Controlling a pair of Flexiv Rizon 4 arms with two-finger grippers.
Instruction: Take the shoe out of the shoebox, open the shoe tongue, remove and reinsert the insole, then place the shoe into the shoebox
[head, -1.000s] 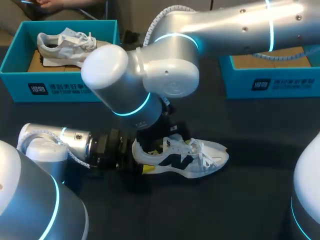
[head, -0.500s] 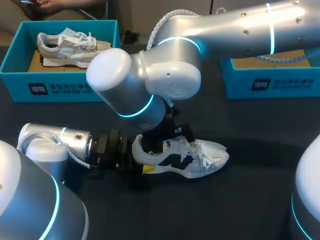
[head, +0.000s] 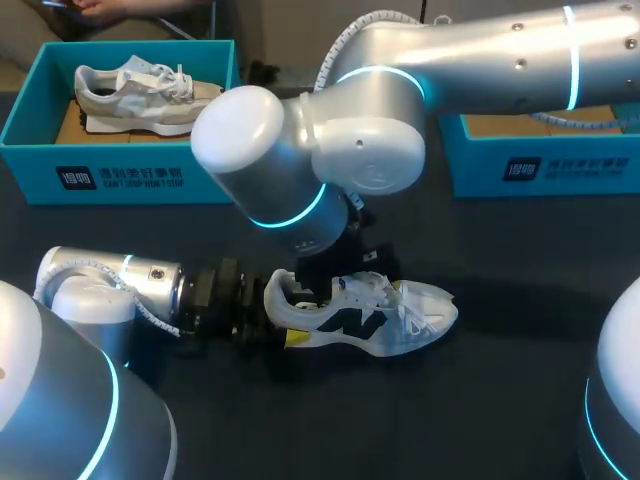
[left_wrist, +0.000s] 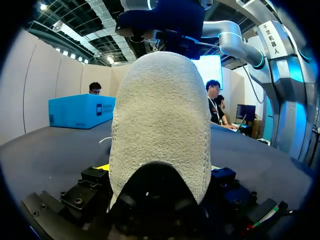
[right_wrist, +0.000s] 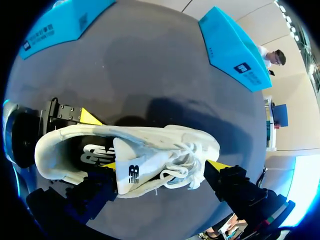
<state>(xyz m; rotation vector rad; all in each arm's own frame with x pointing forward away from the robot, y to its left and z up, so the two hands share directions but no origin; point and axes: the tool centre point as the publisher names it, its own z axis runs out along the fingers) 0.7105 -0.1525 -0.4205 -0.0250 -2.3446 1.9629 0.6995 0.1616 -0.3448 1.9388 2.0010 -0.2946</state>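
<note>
**Change.** Over the last 1 second the right arm's large joint has swung to the right and slightly far, and its wrist has drifted right above the shoe's (head: 365, 318) mouth. The shoe has not moved. It lies on its sole on the table (head: 500, 400), near the middle, toe to the right. The left arm is also unmoved.

**Grippers.** The left gripper (head: 275, 320) is clamped on the shoe's heel, 1 yellow tip on each side. The right gripper (right_wrist: 165, 167) is spread wide over the laces and grips nothing.

**Task status (judgement).** The shoe is out of its box. The tongue (right_wrist: 131, 172) does not appear lifted yet and the insole (right_wrist: 92, 152) still lies inside, so opening the tongue looks like the next step.

**Views.**
- Right wrist view: shows the open mouth, tongue and insole, which the arm hides from the head view.
- Left wrist view: shows only the heel's back, filling the space between its fingers.
- Head view: the only view showing a second shoe (head: 135, 85) in the far left box (head: 120, 180).
</note>
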